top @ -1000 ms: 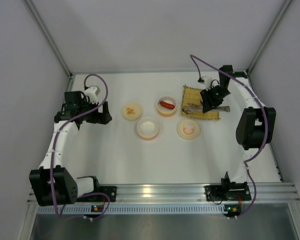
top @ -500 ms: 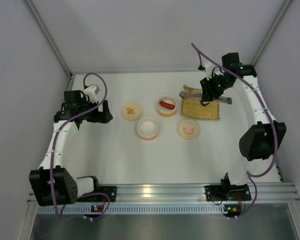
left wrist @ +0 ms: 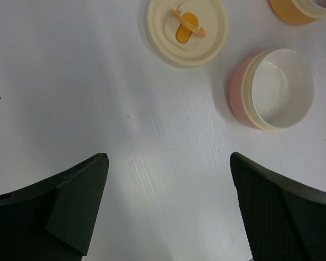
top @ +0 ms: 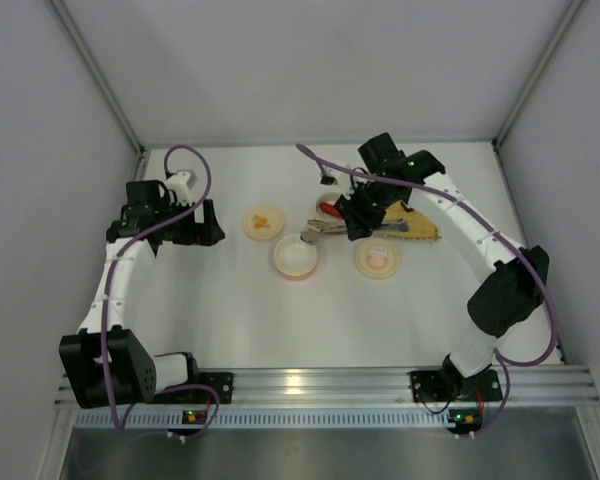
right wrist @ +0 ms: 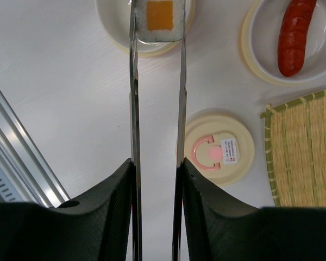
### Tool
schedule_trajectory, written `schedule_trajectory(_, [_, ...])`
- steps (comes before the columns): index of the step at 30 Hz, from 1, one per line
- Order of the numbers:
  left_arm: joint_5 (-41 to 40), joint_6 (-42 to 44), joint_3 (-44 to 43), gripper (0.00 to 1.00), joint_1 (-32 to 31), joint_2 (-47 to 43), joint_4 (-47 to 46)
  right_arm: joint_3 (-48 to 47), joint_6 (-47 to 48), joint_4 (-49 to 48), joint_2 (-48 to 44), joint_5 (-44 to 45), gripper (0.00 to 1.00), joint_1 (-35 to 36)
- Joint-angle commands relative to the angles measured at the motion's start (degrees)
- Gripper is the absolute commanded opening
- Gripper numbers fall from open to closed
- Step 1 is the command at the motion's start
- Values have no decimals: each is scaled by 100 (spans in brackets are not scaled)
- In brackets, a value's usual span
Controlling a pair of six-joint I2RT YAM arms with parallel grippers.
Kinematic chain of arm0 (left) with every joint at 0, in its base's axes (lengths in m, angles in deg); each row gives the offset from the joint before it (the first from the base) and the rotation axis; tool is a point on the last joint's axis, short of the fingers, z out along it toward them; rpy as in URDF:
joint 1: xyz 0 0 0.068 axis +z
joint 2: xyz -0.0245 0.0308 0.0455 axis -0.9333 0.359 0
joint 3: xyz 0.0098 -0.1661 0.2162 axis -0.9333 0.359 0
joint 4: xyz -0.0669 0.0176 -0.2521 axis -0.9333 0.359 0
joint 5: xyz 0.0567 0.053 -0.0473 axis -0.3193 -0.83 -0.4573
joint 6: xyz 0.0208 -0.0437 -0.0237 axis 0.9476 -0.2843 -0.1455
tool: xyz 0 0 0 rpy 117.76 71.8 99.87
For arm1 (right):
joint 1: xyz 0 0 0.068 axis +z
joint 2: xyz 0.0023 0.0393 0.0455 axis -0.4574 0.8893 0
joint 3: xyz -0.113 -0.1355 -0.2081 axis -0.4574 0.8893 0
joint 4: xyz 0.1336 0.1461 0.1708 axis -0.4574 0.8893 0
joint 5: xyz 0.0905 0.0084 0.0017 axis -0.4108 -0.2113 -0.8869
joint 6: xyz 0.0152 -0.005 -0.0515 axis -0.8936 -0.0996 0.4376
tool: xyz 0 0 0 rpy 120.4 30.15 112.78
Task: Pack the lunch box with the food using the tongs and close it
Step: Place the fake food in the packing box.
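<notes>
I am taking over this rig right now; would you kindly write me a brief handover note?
Left gripper: open, empty, hovering over the table near the orange-print lid.
Right gripper: shut on the tongs, which pinch a sushi roll over the pink-rimmed bowl.
Done: the sausage lies in the orange-rimmed bowl.
The pink-rimmed bowl is empty. Both lids lie off the bowls, the pink-print lid beside the mat.
Left: release this roll, pack the second roll (still on the mat), fit both lids.
</notes>
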Motion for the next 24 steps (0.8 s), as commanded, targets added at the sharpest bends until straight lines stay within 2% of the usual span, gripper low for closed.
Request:
schedule_trajectory(1, [178, -45, -159, 98, 46, 30, -30, -40, -86, -423, 61, 244, 6, 267])
schedule_trajectory(9, [160, -1, -79, 98, 63, 39, -101, -57, -103, -582, 377, 411, 8, 627])
schedule_trajectory(24, [46, 78, 26, 98, 64, 57, -136, 127, -129, -714, 703, 368, 14, 786])
